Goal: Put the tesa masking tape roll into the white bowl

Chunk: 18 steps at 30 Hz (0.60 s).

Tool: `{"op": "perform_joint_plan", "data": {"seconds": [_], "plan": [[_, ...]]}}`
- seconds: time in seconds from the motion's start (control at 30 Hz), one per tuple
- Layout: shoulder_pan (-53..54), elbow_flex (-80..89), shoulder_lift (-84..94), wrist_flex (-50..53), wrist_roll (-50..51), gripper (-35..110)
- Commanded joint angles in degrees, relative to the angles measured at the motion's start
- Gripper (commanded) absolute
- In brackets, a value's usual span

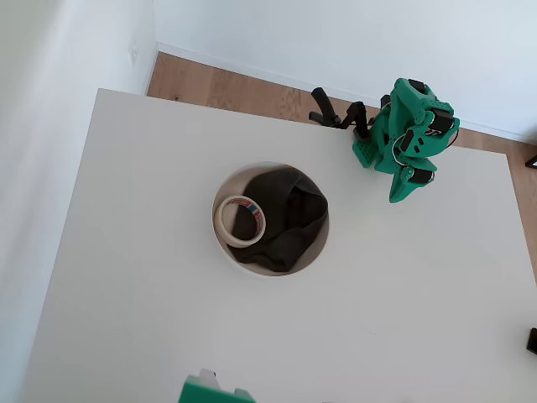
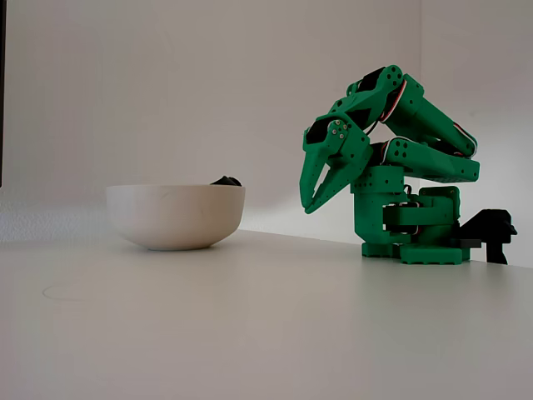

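Note:
The tesa masking tape roll [image 1: 241,220], a cream ring with a red-and-blue core, lies inside the white bowl [image 1: 312,257] on its left side, resting against dark cloth [image 1: 289,218]. In the fixed view the bowl [image 2: 176,215] stands left of the arm and only a bit of dark cloth [image 2: 225,180] pokes above its rim. The green arm is folded back at the table's far right edge. Its gripper [image 1: 404,191] points down, well clear of the bowl. In the fixed view the gripper [image 2: 309,203] hangs shut with nothing between its fingers.
The arm's base [image 2: 414,242] is clamped at the table's far edge with black clamps [image 1: 336,113]. A green part [image 1: 214,391] pokes in at the bottom edge of the overhead view. White table [image 1: 151,277] surrounds the bowl, with a wall to the left.

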Motion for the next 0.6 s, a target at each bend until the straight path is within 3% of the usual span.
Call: {"op": "perform_joint_plan", "data": {"seconds": [0.0, 0.57], "plan": [[0.62, 0.26, 0.35, 0.88, 0.00, -8], [1.14, 0.26, 0.35, 0.88, 0.53, -8]]}}
